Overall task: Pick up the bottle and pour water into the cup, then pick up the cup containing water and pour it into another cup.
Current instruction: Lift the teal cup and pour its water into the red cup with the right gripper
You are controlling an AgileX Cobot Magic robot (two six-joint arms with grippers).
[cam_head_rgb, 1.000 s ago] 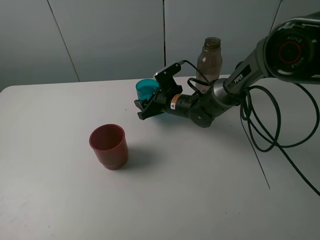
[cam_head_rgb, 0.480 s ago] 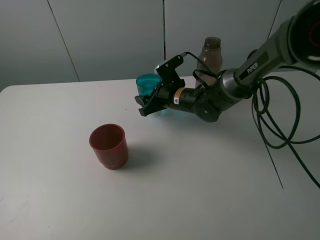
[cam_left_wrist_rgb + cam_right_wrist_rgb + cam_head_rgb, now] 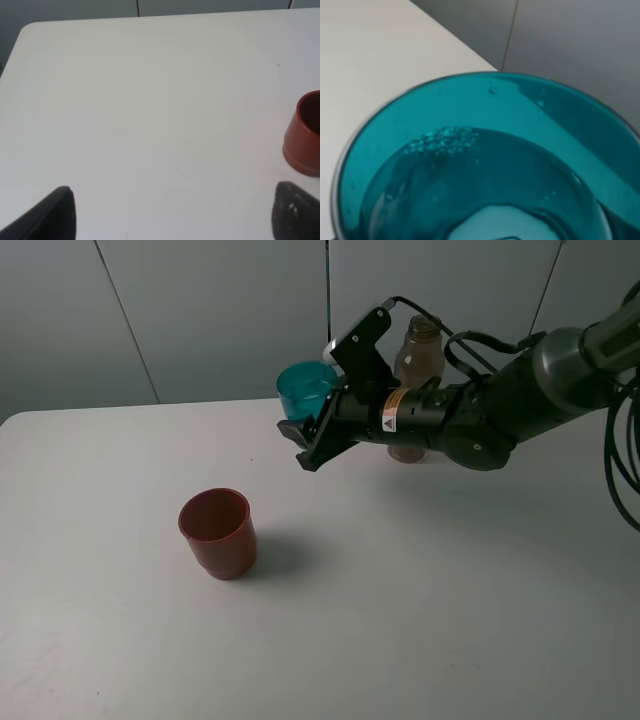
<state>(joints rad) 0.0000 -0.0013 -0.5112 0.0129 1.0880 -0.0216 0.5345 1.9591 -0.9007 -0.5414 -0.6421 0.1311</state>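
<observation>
My right gripper (image 3: 312, 430) is shut on the teal cup (image 3: 304, 388) and holds it upright above the table at the back middle. The right wrist view is filled by the teal cup (image 3: 480, 165), which has water with bubbles in it. The red-brown cup (image 3: 218, 532) stands upright on the table to the front left of the held cup; it also shows at the edge of the left wrist view (image 3: 304, 135). The grey-brown bottle (image 3: 418, 352) stands behind my right arm, partly hidden. My left gripper (image 3: 175, 212) is open and empty over bare table.
The white table (image 3: 400, 600) extends toward the front and right. Its back edge meets a grey panelled wall (image 3: 200, 310). Black cables (image 3: 615, 465) hang from the right arm at the far right.
My right gripper has lifted the teal cup off the table and moved it up and slightly right. The red-brown cup and bottle have not moved.
</observation>
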